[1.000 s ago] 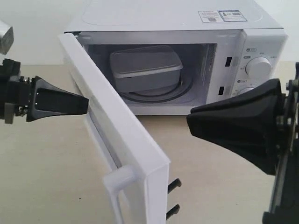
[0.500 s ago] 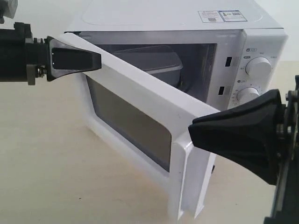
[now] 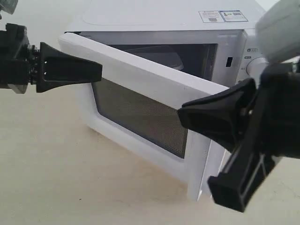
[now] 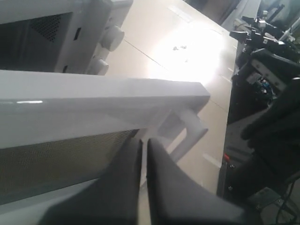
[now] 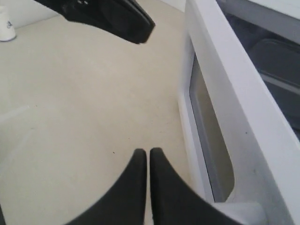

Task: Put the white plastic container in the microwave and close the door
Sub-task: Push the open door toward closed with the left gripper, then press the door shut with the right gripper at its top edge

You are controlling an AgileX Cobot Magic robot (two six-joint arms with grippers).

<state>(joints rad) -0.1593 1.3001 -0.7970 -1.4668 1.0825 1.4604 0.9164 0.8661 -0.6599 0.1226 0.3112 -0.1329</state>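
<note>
The white microwave [image 3: 164, 18] stands at the back with its door [image 3: 140, 70] swung partway in, still ajar. The white plastic container [image 3: 161, 54] sits inside, seen through the gap above the door, and also shows as the container [image 5: 276, 56] in the right wrist view. My left gripper [image 3: 99, 70] is shut and empty, its tips at the door's outer face near the upper hinge side. My right gripper [image 3: 180, 115] is shut and empty, in front of the door's free end. The left gripper [image 4: 144, 140] points along the door toward its free end.
A beige tabletop [image 3: 56, 164] spreads in front of the microwave. The two dials [image 4: 112, 37] show on the control panel. A small white object [image 5: 5, 26] stands far off on the table. Dark equipment [image 4: 267, 70] crowds the table's far side.
The door has swung from wide open to more than half shut. My left gripper rose and moved right along the door's outer face. The right arm lifted and moved left toward the door's free end.
</note>
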